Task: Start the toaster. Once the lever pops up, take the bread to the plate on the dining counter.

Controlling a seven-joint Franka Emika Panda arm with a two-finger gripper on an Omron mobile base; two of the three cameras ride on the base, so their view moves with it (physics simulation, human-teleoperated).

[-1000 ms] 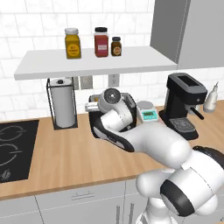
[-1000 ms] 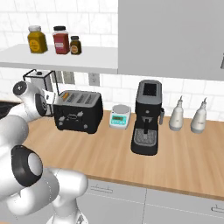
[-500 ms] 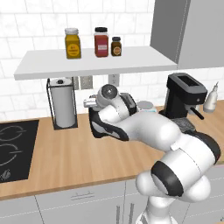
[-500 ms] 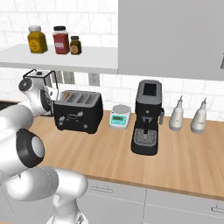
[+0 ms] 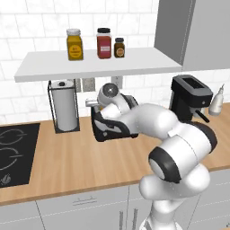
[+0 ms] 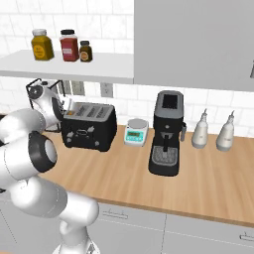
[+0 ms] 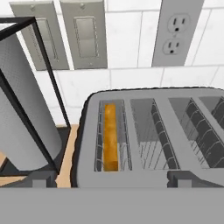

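The black toaster (image 6: 89,130) stands on the worktop against the tiled wall, partly behind my arm in the left base view (image 5: 110,129). Seen from above, its top (image 7: 148,131) has long slots. The bread (image 7: 110,136) sits deep in the leftmost slot, with just its golden crust edge showing. My gripper (image 7: 113,181) hovers open over the toaster's left end, its fingertips (image 7: 41,179) spread wide and touching nothing. I cannot make out the lever on the front face. The plate and dining counter are out of view.
A paper towel roll (image 7: 22,122) in a black wire holder stands just left of the toaster. To the right are a small scale (image 6: 136,133), a coffee machine (image 6: 167,134) and two white bottles (image 6: 201,130). A shelf with jars (image 5: 90,63) hangs overhead; a hob (image 5: 13,152) lies far left.
The hand has crept a little closer over the toaster's left end while the elbow rose. The jaws have stayed open.
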